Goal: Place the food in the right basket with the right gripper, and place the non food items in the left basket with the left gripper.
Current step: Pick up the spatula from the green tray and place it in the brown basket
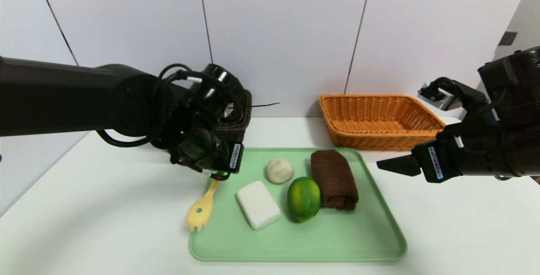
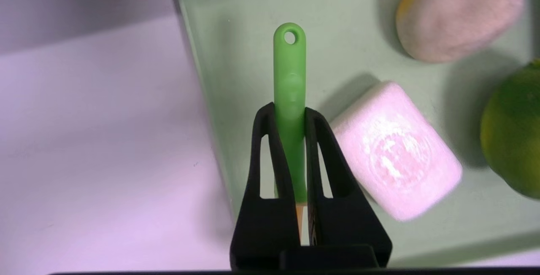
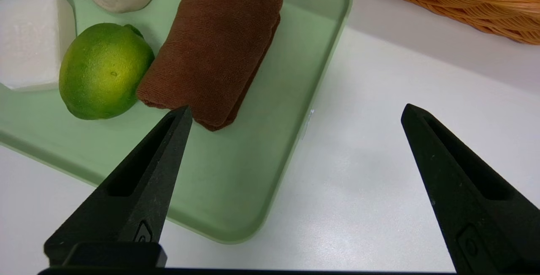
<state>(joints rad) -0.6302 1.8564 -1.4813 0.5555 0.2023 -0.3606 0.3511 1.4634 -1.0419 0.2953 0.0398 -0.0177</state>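
Over the tray's left edge: your left hand is clamped on the spork, which hangs from it clear of the tray.
Left hand grip: in the left wrist view both fingers press flat against the spork's green handle; the end with the hole sticks out past the fingertips.
Spork: pale yellow forked head points down and toward you, over the tabletop just off the tray's left rim.
Right hand: you'll see the right hand held above the tabletop just beside the tray's right edge, fingers spread wide apart, holding nothing.
Tray: light green tray sits mid-tabletop in front of you.
On tray, left to right: white block, green citrus fruit, folded brown cloth; the fruit touches the cloth.
Bun: round pale bun lies behind the white block and the fruit, near the tray's far edge.
Right basket: orange wicker basket stands on the tabletop behind the tray's right corner, just apart from it.
Left basket: dark brown basket sits behind your left wrist, mostly hidden; you can't tell what is in it.
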